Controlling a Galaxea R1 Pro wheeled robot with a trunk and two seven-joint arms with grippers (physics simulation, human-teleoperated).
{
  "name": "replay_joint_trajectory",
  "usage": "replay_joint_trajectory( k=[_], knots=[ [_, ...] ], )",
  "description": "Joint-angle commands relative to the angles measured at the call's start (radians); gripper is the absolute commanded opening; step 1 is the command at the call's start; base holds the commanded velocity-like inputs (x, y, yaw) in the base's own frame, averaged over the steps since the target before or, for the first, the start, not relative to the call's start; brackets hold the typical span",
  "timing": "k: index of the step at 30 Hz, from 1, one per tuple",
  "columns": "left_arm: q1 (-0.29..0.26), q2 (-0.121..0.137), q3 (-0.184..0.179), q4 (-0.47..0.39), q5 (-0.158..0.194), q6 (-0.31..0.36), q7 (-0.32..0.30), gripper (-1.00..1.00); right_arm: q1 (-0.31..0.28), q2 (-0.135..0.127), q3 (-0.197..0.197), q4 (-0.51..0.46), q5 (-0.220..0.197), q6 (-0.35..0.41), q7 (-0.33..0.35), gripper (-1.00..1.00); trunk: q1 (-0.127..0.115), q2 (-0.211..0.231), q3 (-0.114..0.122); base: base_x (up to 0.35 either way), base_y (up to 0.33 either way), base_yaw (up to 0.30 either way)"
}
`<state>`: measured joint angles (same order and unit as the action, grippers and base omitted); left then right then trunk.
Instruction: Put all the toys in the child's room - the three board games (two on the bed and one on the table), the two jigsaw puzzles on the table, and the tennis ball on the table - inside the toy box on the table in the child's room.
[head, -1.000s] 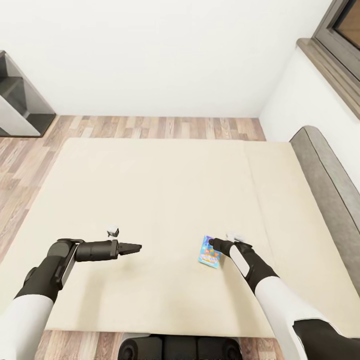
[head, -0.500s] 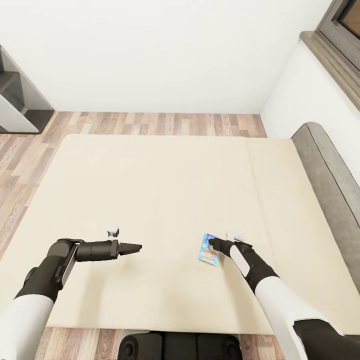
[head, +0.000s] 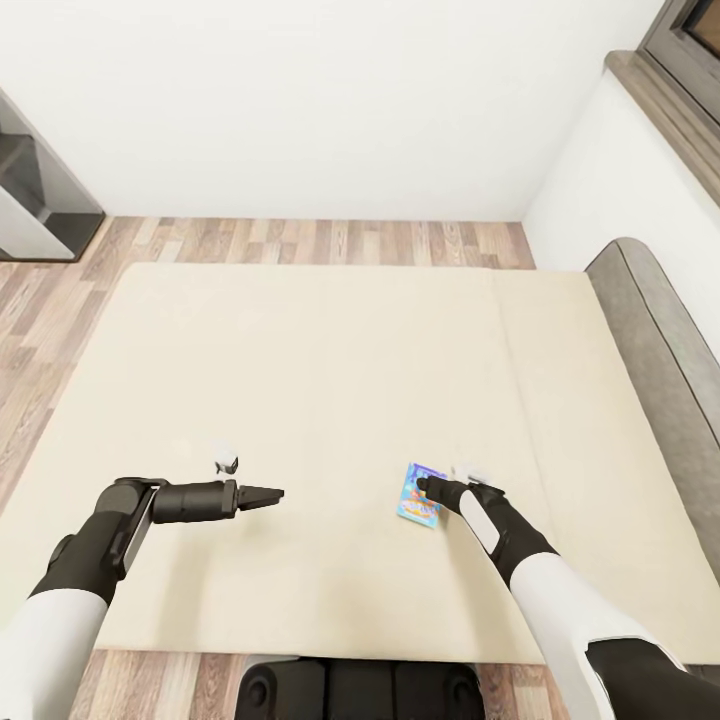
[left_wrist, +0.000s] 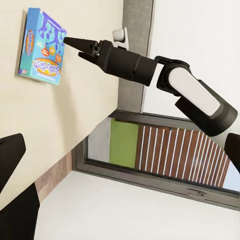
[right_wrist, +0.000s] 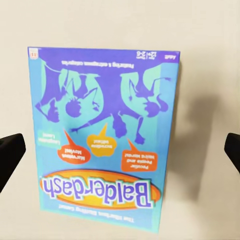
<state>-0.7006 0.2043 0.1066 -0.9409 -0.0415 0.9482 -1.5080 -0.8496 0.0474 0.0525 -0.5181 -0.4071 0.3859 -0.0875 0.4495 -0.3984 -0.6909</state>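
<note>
A small, mostly blue board game (head: 415, 500) printed "Balderdash" lies flat on the beige mattress of the bed (head: 300, 350), near its front edge. My right gripper (head: 425, 487) is open just over the game's right side; whether it touches the box I cannot tell. The right wrist view looks straight down on the game (right_wrist: 100, 140), with the right gripper (right_wrist: 120, 150) spread wide, a fingertip at each edge. My left gripper (head: 272, 494) hangs open over bare mattress, well left of the game. In the left wrist view I see the game (left_wrist: 42, 47) and the right gripper (left_wrist: 75, 47).
The grey headboard (head: 660, 330) runs along the bed's right side below a dark-framed window (head: 690, 60). A dark grey unit (head: 30, 200) stands at the far left on the wood-plank floor (head: 300, 240). A white wall closes the far side.
The whole head view has shifted a little, with the bed sliding up the picture, so the camera moved. Both arms hold the same pose and the game still lies flat.
</note>
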Motion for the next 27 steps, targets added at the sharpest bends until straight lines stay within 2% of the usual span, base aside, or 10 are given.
replay_joint_trajectory(
  k=[1,27],
  knots=[
    [0.0,0.0,0.001,0.0,-0.004,0.011,-0.006,1.0,0.0,0.0,0.006,-0.002,-0.01,0.004,-0.009,1.0,0.001,-0.002,-0.002,0.0,0.0,0.0],
    [0.0,0.001,0.001,0.001,-0.004,0.009,-0.006,1.0,0.0,0.005,0.007,-0.005,-0.01,-0.015,-0.007,1.0,0.001,-0.002,-0.003,0.0,0.0,0.0]
  ],
)
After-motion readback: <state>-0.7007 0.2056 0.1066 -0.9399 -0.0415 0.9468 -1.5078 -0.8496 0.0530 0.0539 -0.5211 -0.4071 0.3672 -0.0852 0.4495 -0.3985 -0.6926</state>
